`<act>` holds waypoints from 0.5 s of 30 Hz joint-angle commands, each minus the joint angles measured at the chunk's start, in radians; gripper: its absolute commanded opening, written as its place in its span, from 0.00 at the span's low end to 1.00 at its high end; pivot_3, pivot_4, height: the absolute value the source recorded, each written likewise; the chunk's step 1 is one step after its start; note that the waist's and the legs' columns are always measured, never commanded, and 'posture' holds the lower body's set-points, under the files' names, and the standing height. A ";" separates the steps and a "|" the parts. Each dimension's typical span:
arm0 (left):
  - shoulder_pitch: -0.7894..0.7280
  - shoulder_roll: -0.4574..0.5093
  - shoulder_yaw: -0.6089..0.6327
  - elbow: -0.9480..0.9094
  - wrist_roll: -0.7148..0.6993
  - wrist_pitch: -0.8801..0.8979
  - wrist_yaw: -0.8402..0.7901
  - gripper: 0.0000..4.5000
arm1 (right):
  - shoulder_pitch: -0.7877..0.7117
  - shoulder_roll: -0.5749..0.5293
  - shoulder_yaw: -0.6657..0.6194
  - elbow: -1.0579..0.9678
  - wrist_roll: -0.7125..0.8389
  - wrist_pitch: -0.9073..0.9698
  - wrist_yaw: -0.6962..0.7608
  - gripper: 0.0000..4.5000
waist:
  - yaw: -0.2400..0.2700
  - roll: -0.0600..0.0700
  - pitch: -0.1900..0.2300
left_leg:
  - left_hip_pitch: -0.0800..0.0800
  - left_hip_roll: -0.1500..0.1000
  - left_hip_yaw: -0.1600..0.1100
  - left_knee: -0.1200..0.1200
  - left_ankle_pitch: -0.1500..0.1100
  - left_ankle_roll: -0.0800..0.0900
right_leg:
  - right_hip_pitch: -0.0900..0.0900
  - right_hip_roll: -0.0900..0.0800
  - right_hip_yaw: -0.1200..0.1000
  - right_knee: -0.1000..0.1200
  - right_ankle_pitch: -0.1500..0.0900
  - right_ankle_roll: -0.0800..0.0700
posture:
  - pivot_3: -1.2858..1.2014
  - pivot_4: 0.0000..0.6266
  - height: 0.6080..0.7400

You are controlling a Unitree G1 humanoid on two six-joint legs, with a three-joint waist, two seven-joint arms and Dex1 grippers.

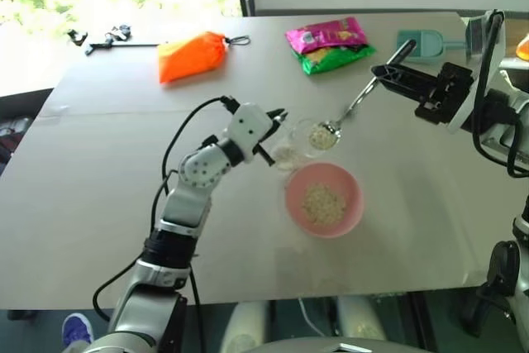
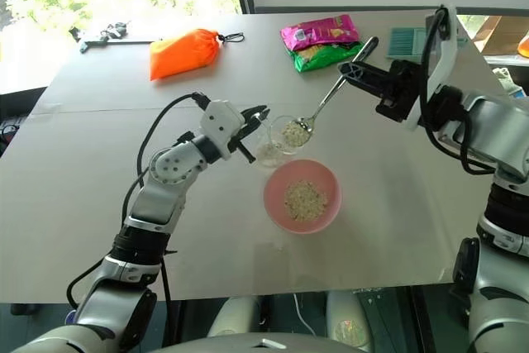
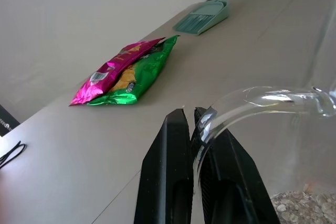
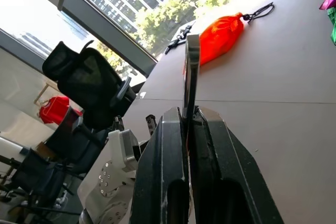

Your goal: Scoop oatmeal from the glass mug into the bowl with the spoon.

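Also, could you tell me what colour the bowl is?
The bowl is plain pink, clearest in the left eye view.

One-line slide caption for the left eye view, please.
Left gripper steadies the glass mug while the right gripper holds a spoon of oatmeal over it, beside the pink bowl.

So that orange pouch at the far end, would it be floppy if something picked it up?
Probably. The orange pouch looks like soft, wrinkled fabric gathered by a drawstring, so it would likely sag and feel light. It lies slumped on the table, so it seems unlikely to roll.
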 commanded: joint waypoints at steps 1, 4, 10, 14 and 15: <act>-0.025 0.008 0.022 -0.010 0.000 -0.041 0.003 0.02 | 0.030 -0.042 -0.028 -0.068 0.025 -0.019 0.069 0.00 | 0.002 0.000 0.000 | 0.000 0.000 0.000 0.000 0.000 0.000 | 0.000 0.000 0.000 0.000 0.000 0.000 | 0.52 0.24 1.00; -0.033 0.011 0.024 0.003 0.001 -0.051 0.005 0.02 | 0.086 -0.095 -0.027 -0.092 0.025 -0.013 0.139 0.00 | 0.004 0.000 0.000 | 0.000 0.000 0.000 0.000 0.000 0.000 | 0.000 0.000 0.000 -0.001 0.000 0.000 | 0.52 0.24 1.00; -0.049 0.012 0.026 0.020 -0.001 -0.063 0.006 0.02 | 0.188 -0.186 0.008 -0.155 0.025 -0.048 0.224 0.00 | 0.004 0.000 0.000 | 0.000 0.000 0.000 0.000 0.000 0.000 | 0.000 0.000 0.000 -0.001 0.000 0.000 | 0.52 0.24 1.00; -0.050 0.013 0.028 0.021 -0.003 -0.068 0.007 0.02 | 0.281 -0.231 0.058 -0.234 0.025 -0.093 0.226 0.00 | 0.007 0.000 0.000 | 0.000 0.000 0.000 0.000 0.000 0.000 | 0.001 0.000 0.000 -0.001 0.000 0.000 | 0.52 0.24 1.00; -0.050 0.015 0.029 0.021 -0.003 -0.068 0.007 0.02 | 0.302 -0.253 0.077 -0.263 0.025 -0.102 0.218 0.00 | 0.007 0.000 0.000 | 0.000 0.000 0.000 0.000 0.000 0.000 | 0.001 0.000 -0.001 -0.001 0.000 0.000 | 0.52 0.24 1.00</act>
